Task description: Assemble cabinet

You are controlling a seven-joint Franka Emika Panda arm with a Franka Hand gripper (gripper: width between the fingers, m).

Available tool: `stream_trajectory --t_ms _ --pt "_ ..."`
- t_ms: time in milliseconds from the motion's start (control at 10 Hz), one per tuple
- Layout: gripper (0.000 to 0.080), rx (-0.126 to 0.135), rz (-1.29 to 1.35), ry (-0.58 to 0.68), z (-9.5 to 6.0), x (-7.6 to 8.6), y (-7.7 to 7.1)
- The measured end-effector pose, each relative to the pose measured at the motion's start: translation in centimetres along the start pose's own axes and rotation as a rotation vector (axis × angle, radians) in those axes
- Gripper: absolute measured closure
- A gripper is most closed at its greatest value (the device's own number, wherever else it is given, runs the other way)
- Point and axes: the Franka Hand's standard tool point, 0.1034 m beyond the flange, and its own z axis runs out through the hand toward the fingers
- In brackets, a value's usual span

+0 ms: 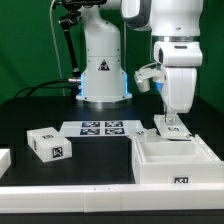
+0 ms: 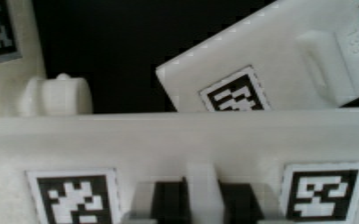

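Gripper (image 1: 172, 123) hangs at the exterior view's right, jaws drawn together, just above the cabinet (image 1: 160, 172), which sits lower right. Small tagged white block (image 1: 50, 145) lower left, marker board (image 1: 103, 128) centre.

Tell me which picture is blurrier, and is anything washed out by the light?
Wrist view: clearly the blurrier one, very close up, with the edges of the tilted tag soft and smeared. Exterior view: sharper and evenly lit, but the white cabinet is bright enough to lose surface detail against the black table.
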Motion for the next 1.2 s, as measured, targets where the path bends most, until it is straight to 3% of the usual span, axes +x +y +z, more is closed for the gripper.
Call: stream_trajectory --t_ms 1200 --pt "0.0729 -0.001 -0.007 0.001 -0.09 0.56 0.48"
